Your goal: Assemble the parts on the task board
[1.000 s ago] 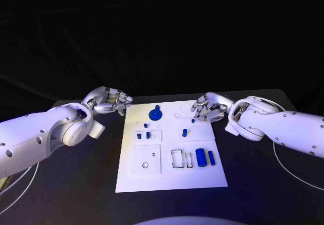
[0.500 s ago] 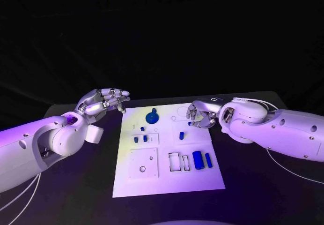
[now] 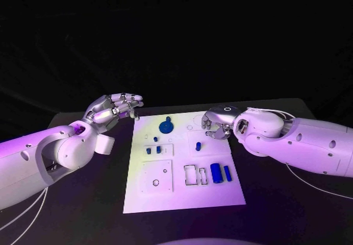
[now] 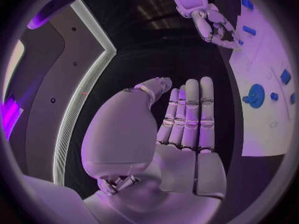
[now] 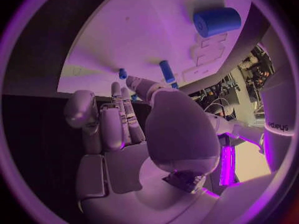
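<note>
The white task board (image 3: 184, 191) lies in the middle of the table. On it are a round blue piece (image 3: 166, 126), five small blue pegs (image 3: 154, 150), a thick blue cylinder (image 3: 217, 172) and a thin blue bar (image 3: 228, 174). My left hand (image 3: 114, 109) hovers off the board's far left corner, fingers straight, holding nothing; its bare palm (image 4: 187, 134) is plain in the left wrist view. My right hand (image 3: 216, 124) hangs over the board's far right corner, above a blue peg (image 5: 167, 70), with nothing in its fingers (image 5: 121, 119).
Empty rectangular slots (image 3: 196, 174) sit beside the cylinder, and a square plate with a hole (image 3: 157, 176) lies at the board's near left. Black table (image 3: 73, 204) surrounds the board on both sides.
My right hand has turned over the board's far right corner. My left hand has risen a little and its fingers have straightened.
</note>
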Robot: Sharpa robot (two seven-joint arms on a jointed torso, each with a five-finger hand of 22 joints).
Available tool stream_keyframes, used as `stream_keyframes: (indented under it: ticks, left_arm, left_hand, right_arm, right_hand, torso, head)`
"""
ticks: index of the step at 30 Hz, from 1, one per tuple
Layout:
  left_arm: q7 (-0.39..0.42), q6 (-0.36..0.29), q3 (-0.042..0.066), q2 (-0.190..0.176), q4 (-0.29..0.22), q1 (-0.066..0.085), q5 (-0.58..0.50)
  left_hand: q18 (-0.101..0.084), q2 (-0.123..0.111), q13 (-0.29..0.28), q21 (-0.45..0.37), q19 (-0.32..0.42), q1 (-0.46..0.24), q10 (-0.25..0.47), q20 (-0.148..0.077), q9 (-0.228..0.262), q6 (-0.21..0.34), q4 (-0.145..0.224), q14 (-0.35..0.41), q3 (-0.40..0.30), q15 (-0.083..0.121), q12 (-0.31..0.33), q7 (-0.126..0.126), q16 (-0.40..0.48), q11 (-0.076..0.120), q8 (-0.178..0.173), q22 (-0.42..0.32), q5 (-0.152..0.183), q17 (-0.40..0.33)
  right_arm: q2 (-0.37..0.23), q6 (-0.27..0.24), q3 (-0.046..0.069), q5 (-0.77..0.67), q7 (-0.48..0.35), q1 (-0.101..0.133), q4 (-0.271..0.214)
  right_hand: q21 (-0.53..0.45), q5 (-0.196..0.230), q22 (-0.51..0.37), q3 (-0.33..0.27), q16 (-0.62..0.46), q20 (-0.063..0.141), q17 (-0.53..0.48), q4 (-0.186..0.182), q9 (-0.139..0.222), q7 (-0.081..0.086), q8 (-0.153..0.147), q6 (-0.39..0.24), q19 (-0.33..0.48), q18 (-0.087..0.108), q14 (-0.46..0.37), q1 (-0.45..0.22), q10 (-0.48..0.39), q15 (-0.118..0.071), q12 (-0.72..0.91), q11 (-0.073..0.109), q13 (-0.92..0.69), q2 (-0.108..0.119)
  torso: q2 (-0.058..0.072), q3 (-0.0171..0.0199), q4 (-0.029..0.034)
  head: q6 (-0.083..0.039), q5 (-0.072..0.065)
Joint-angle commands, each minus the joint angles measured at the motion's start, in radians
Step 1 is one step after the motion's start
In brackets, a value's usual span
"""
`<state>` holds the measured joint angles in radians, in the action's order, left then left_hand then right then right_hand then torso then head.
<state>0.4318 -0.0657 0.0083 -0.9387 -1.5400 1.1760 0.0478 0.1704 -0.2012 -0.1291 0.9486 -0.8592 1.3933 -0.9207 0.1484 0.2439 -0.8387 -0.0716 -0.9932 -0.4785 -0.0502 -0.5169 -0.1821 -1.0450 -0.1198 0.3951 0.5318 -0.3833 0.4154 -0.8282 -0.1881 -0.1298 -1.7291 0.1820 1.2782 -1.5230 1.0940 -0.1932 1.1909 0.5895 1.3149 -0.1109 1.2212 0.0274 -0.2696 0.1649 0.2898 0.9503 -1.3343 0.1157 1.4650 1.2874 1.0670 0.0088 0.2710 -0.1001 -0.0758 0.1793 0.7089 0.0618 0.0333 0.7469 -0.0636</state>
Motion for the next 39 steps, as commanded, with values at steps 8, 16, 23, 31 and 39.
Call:
stream_keyframes:
  ticks: [8,16,23,31,39]
  left_arm:
    - [0.014,0.022,0.001,0.0,-0.005,0.0,-0.012]
    - [0.007,0.025,0.001,-0.001,-0.006,0.0,-0.006]
    - [0.004,0.027,0.001,0.0,-0.005,0.0,-0.003]
    - [0.0,0.027,0.001,0.0,-0.005,0.0,-0.001]
    - [-0.009,0.03,0.001,0.001,-0.005,0.0,0.01]
  left_hand:
    - [0.014,0.002,0.004,-0.01,-0.001,-0.009,-0.002,0.0,-0.002,0.0,0.002,0.006,0.006,-0.003,0.01,-0.004,0.006,-0.005,-0.005,-0.003,0.003,-0.003]
    - [0.013,0.002,0.006,-0.012,-0.002,-0.009,0.0,0.0,-0.002,0.002,0.003,0.006,0.006,-0.004,0.014,-0.006,0.008,-0.006,-0.007,-0.005,0.004,-0.003]
    - [0.013,0.002,0.007,-0.013,-0.002,-0.01,0.0,0.001,-0.003,0.003,0.003,0.006,0.006,-0.005,0.016,-0.007,0.008,-0.007,-0.008,-0.006,0.004,-0.004]
    - [0.013,0.004,0.007,-0.015,-0.003,-0.008,0.0,0.001,-0.003,0.003,0.005,0.007,0.005,-0.005,0.017,-0.008,0.009,-0.007,-0.009,-0.007,0.004,-0.004]
    - [0.014,0.007,0.009,-0.015,-0.006,-0.004,-0.002,0.001,-0.003,0.003,0.009,0.004,0.004,-0.005,0.02,-0.009,0.009,-0.008,-0.009,-0.008,0.004,-0.005]
  right_arm:
    - [0.01,0.044,-0.002,-0.067,0.03,-0.011,0.014]
    - [0.018,0.035,-0.003,-0.068,0.027,-0.016,0.025]
    - [0.028,0.023,-0.004,-0.062,0.013,-0.025,0.03]
    - [0.033,0.031,-0.004,-0.059,0.021,-0.036,0.034]
    - [0.037,0.036,-0.004,-0.073,0.036,-0.042,0.04]
  right_hand:
    - [0.01,0.01,0.009,0.004,0.001,-0.002,-0.007,0.001,-0.002,0.003,0.003,0.005,-0.009,-0.012,0.044,0.004,0.009,0.005,-0.009,0.001,0.0,0.01]
    - [0.007,0.011,0.008,0.006,-0.006,-0.003,-0.02,0.001,-0.001,0.007,-0.003,-0.005,-0.004,-0.011,0.039,-0.001,0.002,0.007,-0.015,-0.003,0.001,0.017]
    - [0.023,0.013,0.024,0.017,-0.001,-0.004,-0.02,0.002,-0.006,0.003,0.004,0.006,-0.007,-0.013,0.038,0.003,0.016,0.005,-0.01,0.001,-0.002,0.006]
    - [0.064,0.041,0.062,0.041,0.016,0.008,-0.015,0.019,-0.024,-0.015,0.033,0.045,-0.022,-0.019,0.04,0.027,0.068,-0.011,0.012,0.022,-0.02,-0.026]
    - [0.085,0.03,0.083,0.057,0.02,0.02,-0.019,0.05,-0.04,-0.025,0.056,0.07,-0.028,-0.022,0.04,0.048,0.099,-0.022,0.026,0.033,-0.039,-0.04]
  torso:
    - [-0.001,0.001,-0.0006]
    - [-0.001,0.0006,-0.0006]
    - [-0.001,0.0009,-0.0003]
    - [-0.001,0.0002,-0.0014]
    - [-0.001,0.0004,-0.001]
  head:
    - [0.013,0.005]
    - [0.017,0.007]
    - [0.019,0.009]
    - [0.021,0.011]
    - [0.025,0.013]
